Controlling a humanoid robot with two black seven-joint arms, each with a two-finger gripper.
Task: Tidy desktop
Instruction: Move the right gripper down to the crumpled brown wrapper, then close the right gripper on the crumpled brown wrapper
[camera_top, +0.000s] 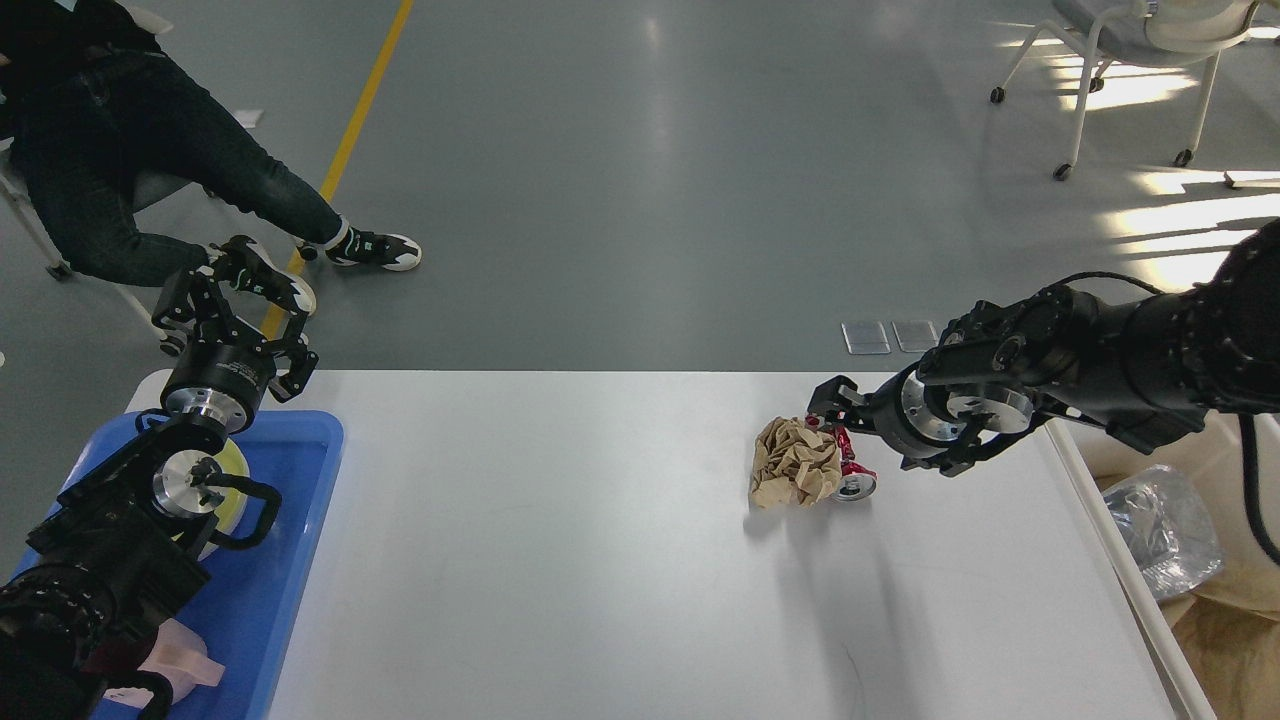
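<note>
Fingers of the right gripper (835, 408) reach at the crushed red metal can (852, 470); spread or pinching, I cannot tell. The large white matte desktop (560, 560) fills the near view, a blue plastic tray (300, 520) at its left edge. A crumpled brown paper ball (795, 462) touches the can's left side, crowding it. Farther left, the left gripper (232, 290) hangs spread above the tray's far end.

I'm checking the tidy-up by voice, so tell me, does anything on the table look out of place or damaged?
Yes. A crumpled brown paper wad and a crushed red can lie touching on the desktop, right of center. Both are litter; the right gripper is at the can.
</note>
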